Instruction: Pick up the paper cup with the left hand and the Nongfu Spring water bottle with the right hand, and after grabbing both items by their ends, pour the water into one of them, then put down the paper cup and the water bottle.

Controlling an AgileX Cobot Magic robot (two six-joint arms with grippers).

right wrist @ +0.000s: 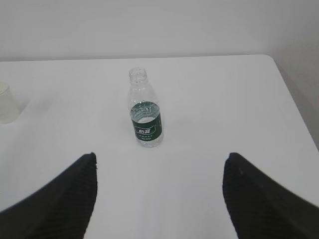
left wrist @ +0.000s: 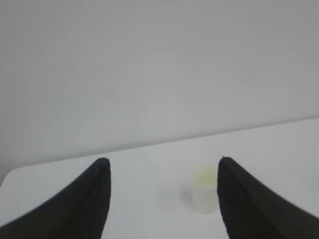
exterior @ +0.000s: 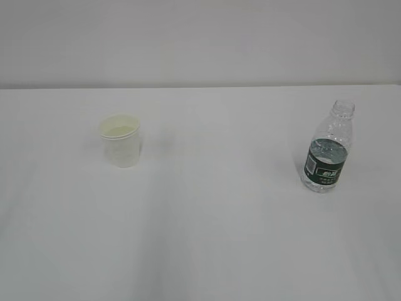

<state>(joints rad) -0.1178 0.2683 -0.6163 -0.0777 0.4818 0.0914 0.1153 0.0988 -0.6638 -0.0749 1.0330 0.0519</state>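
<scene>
A small white paper cup (exterior: 122,140) with a pale yellow inside stands upright on the left of the white table. The clear capless Nongfu Spring water bottle (exterior: 328,147), with a dark green label, stands upright on the right. Neither arm shows in the exterior view. In the left wrist view my left gripper (left wrist: 162,167) is open and empty, and the paper cup (left wrist: 205,189) stands some way ahead, close to the line of the right finger. My right gripper (right wrist: 159,159) is wide open and empty, with the water bottle (right wrist: 145,110) ahead of it, slightly left of centre. The paper cup (right wrist: 7,103) shows at that view's left edge.
The white table (exterior: 213,238) ends at a pale wall behind. Its right edge and far right corner (right wrist: 279,69) show in the right wrist view. Its far left corner (left wrist: 10,174) shows in the left wrist view.
</scene>
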